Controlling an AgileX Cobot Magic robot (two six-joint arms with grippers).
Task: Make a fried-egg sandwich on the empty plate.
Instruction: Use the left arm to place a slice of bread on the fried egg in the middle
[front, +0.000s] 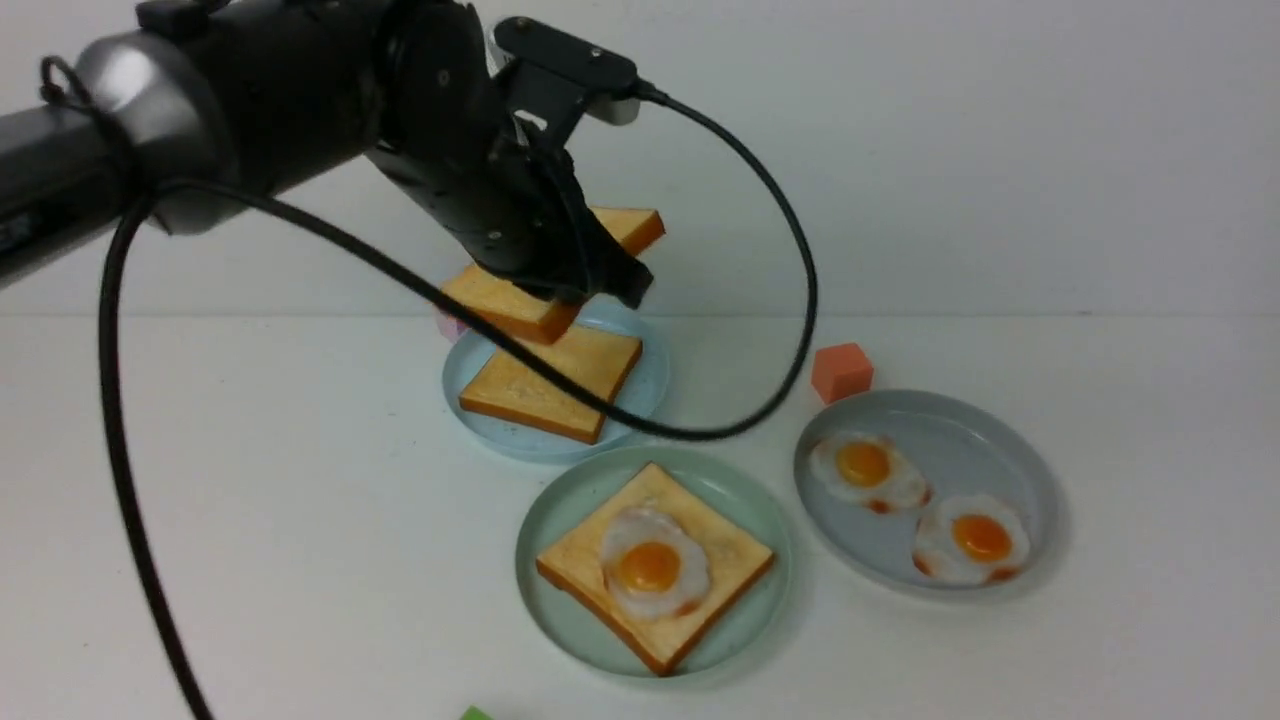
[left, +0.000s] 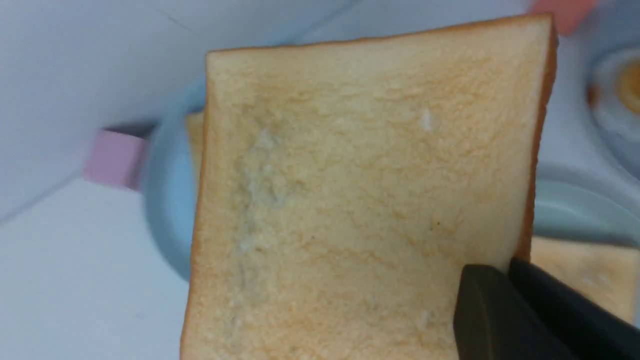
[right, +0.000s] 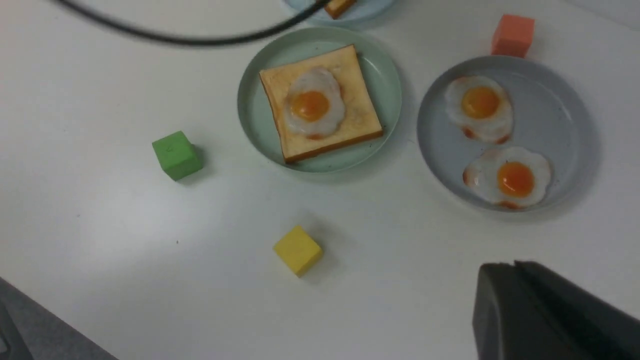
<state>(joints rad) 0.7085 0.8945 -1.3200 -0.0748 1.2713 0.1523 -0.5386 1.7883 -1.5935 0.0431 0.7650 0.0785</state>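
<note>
In the front view we see the left gripper (front: 585, 285) in the upper middle of the frame, clenched on the held toast slice (front: 508, 305). This slice hangs tilted in the air above the light-blue plate (front: 640, 385), where a second toast slice (front: 550, 385) lies flat. A black cable (front: 800, 300) loops down from the wrist back to the arm. In the lower middle stands the mint-green plate (front: 560, 520). It carries the bottom toast slice (front: 720, 570) with one fried egg (front: 652, 562) on top, and no upper slice covers the egg yet. At the right the grey-blue plate (front: 1000, 440) holds two fried eggs (front: 868, 470) side by side. An orange cube (front: 841, 371) sits just beyond its rim.

In the left wrist view the held toast slice fills most of the frame (its pale crumb side faces the camera). One dark finger (left: 500, 315) presses on it in the lower right corner. A pink cube (left: 116, 159) shows at the left, just beside the light-blue plate.

In the right wrist view the right gripper (right: 510, 272) is in the lower right corner, its fingers together with nothing between them. The mint-green plate with toast and egg is in the upper middle. A green cube (right: 176, 155) lies left of it, and a yellow cube (right: 298, 250) lies below it.
</note>
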